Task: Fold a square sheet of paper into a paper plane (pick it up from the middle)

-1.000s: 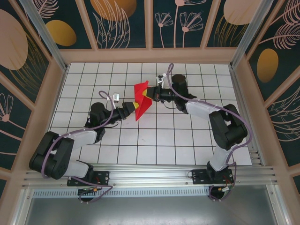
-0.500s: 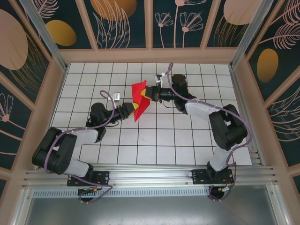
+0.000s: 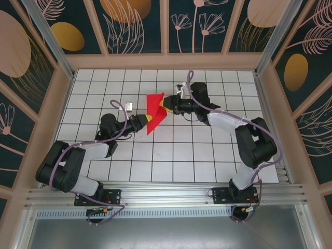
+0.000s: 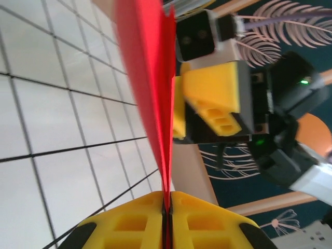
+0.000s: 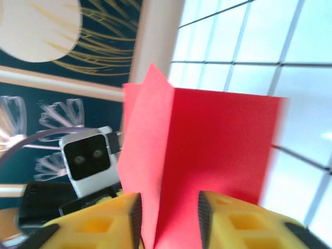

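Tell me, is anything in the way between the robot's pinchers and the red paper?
No, nothing visible is. The left gripper is shut right on the red paper, pinching it. The right gripper is open, with the paper standing between its jaws, and nothing else sits in that gap.

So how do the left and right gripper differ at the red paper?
The left gripper is shut on the paper; the right gripper is open, with the paper in its gap. The left gripper meets it from the near left, the right gripper from the far right. Both have yellow fingers.
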